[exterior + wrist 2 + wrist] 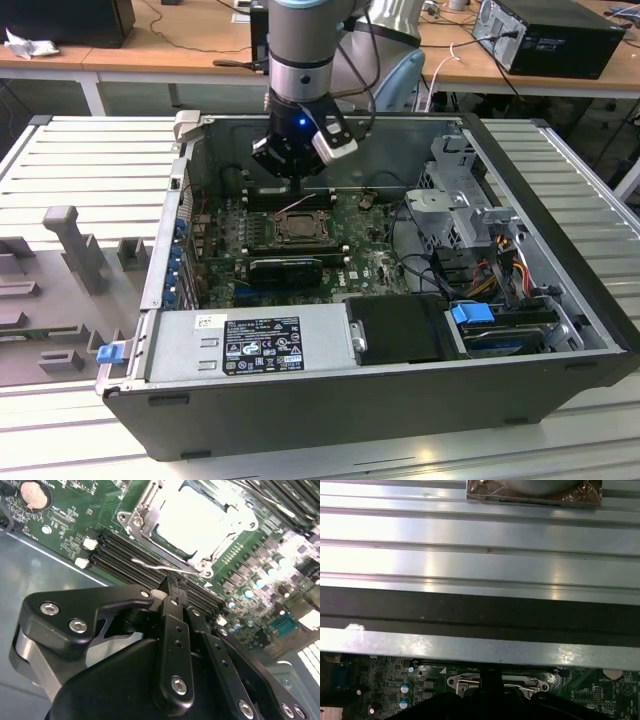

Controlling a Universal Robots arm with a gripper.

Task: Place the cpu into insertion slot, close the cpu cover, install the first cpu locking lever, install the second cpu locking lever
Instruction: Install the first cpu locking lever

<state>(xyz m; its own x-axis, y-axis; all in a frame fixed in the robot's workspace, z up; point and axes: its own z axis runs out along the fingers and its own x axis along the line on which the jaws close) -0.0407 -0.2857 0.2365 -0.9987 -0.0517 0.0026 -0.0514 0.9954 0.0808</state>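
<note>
One cpu [192,517] glare-washed under cpu cover [145,510]

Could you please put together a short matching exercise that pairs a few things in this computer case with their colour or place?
Things:
1. cpu
2. gripper
3. coin cell battery
4. cable clip

Descriptions:
A. blue, near the drives at the exterior view's right
B. pale and square, lying in the insertion slot
C. round and silvery, on the green board
D. black, at the wire lever beside the socket

Pairs: 1-B, 2-D, 3-C, 4-A
</note>
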